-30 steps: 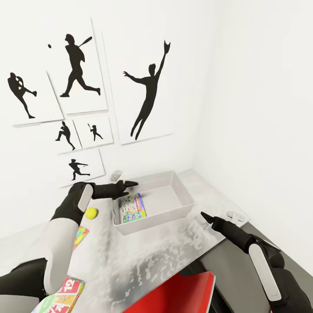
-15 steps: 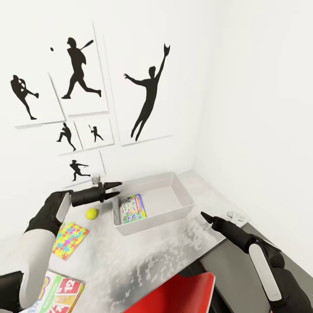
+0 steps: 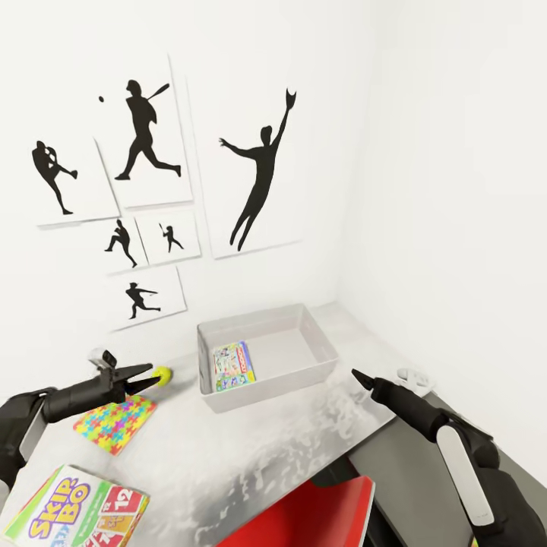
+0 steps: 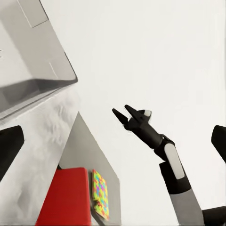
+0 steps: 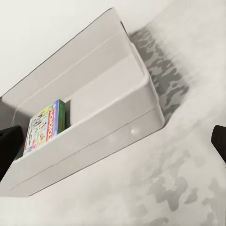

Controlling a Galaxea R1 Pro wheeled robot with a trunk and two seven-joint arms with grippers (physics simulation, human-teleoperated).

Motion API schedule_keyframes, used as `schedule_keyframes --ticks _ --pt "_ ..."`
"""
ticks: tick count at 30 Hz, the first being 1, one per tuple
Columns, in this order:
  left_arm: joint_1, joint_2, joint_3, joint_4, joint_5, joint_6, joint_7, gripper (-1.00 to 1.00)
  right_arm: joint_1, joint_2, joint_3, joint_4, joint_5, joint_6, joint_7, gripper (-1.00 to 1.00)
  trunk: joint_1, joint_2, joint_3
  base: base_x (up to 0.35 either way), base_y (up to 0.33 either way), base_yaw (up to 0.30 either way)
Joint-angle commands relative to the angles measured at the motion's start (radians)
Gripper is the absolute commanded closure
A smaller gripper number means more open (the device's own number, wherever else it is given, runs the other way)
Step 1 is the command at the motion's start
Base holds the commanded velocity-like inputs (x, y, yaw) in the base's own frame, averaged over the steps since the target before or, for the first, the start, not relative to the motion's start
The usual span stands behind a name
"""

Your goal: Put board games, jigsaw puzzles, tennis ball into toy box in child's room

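1. Grey toy box standing on the mottled white table, toward its far right part, close to the corner of the white walls.
2. Inside the toy box, one colourful board game leaning against the left inner wall; same box face seen in the right wrist view, tucked at one end of the box.
3. Yellow-green tennis ball resting on the table just left of the toy box, apart from its wall.
4. Left gripper low at the left, fingers parted and empty, tips right beside the tennis ball; impossible to tell whether they touch it.
5. Bright multicoloured jigsaw puzzle lying flat on the table, near and left of the ball, under the left forearm.
6. Skip-Bo board game at the near left corner, green, red and yellow face up.
7. Right gripper hovering above the table's right edge, near and right of the toy box, slender fingers spread a little with nothing between them; also seen in the left wrist view, open against the white wall.
8. Red chair seat at the near edge, partly under the table; in the left wrist view a second jigsaw puzzle lying just beside that red surface.
9. Small white part of the right arm at its wrist, behind the gripper, too small to identify.
10. Black baseball-player silhouettes on white panels along the far wall.
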Motion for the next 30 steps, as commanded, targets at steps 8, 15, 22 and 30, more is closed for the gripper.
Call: schedule_keyframes --ticks 8,15,22,30 --pt "0.104 0.028 0.056 -0.003 0.003 -0.082 -0.009 -1.00 -0.004 0.001 -0.080 -0.002 -0.003 0.007 0.098 -1.00 0.001 -0.002 0.011 -0.002 0.000 0.000" --pt "0.130 0.027 0.085 -0.039 0.005 -0.093 -0.009 -1.00 -0.004 0.003 -0.117 0.002 -0.002 0.007 0.184 -1.00 0.001 -0.002 0.022 -0.094 0.000 0.000" --pt "0.133 0.024 0.089 -0.051 0.006 -0.099 -0.009 -1.00 -0.003 0.007 -0.125 0.033 -0.002 0.005 0.206 -1.00 0.001 -0.002 0.034 -0.071 0.000 0.000" --pt "0.134 0.024 0.091 -0.055 0.006 -0.101 -0.009 -1.00 0.002 0.005 -0.127 0.031 -0.002 -0.044 0.210 -1.00 0.001 -0.002 0.047 -0.010 0.000 0.000"
